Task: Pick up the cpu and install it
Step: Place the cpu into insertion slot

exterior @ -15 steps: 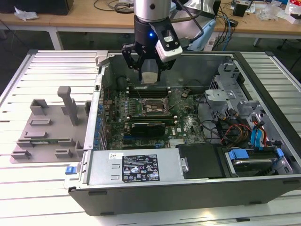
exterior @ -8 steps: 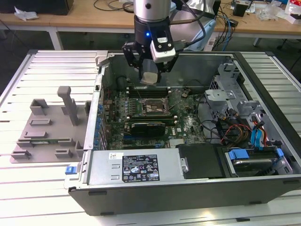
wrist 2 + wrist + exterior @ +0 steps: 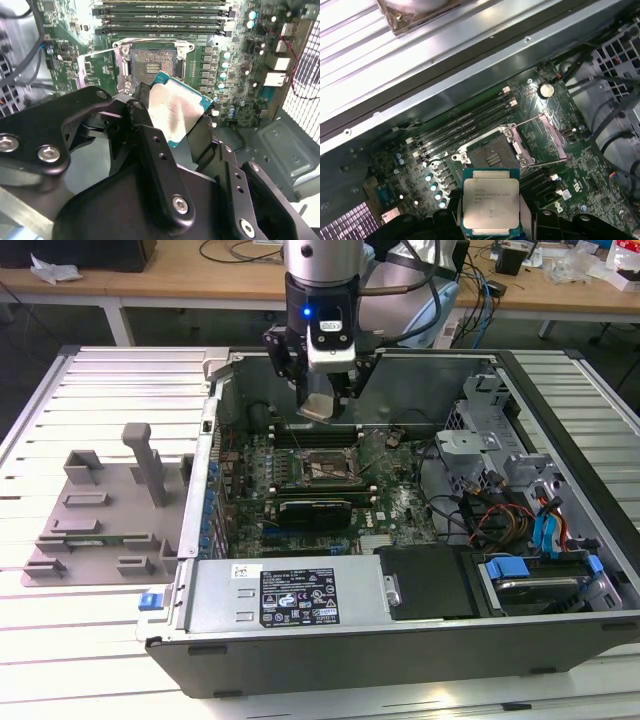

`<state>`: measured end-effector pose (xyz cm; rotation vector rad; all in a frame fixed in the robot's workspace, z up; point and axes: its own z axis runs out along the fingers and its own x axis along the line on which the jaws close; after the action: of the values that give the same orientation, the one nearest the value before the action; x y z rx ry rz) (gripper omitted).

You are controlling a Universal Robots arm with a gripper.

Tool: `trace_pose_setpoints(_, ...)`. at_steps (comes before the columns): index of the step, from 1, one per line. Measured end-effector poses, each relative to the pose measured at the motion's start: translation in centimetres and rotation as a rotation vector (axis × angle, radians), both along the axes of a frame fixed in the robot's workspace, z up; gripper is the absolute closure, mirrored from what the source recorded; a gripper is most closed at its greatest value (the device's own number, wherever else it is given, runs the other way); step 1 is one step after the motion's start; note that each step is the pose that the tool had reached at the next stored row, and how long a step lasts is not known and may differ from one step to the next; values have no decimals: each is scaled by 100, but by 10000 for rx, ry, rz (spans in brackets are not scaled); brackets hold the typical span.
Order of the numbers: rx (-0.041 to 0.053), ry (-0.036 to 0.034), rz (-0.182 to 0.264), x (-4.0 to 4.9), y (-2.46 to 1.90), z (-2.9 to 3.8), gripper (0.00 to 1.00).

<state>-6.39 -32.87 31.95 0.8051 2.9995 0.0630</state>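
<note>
The gripper (image 3: 322,400) hangs inside the open case (image 3: 560,640), its jaws clamped on the cpu (image 3: 318,407) by two opposite edges. In the exterior view the cpu is held clear of the board (image 3: 400,510), at twelve o'clock from the socket (image 3: 325,468), with its pale top tilted toward the camera.

In the second wrist view the black fingers (image 3: 150,145) pinch the cpu (image 3: 175,112) on either side, the silver lid and thin teal rim showing between them. The socket (image 3: 152,62) lies just beyond the chip, uncovered, with its plate (image 3: 97,70) swung open beside it and the memory slots (image 3: 160,15) past it.

In the first wrist view the cpu (image 3: 491,200) sits lid up between the fingers, near the socket (image 3: 492,152) but apart from it; the plate (image 3: 542,135) stands open alongside, and a coin cell (image 3: 546,90) lies farther off on the board.

In the exterior view a grey fixture (image 3: 100,510) rests on the slatted table (image 3: 60,660) at nine o'clock from the case, and the power supply (image 3: 290,592) sits at six o'clock from the socket.
</note>
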Motion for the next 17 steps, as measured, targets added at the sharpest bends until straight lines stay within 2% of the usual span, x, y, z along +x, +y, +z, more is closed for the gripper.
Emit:
trace_pose_setpoints(5,-1,1,-1118,0,0,0,45)
trace_pose_setpoints(10,0,0,-1915,0,0,0,45)
trace_pose_setpoints(17,0,0,-3691,0,0,0,45)
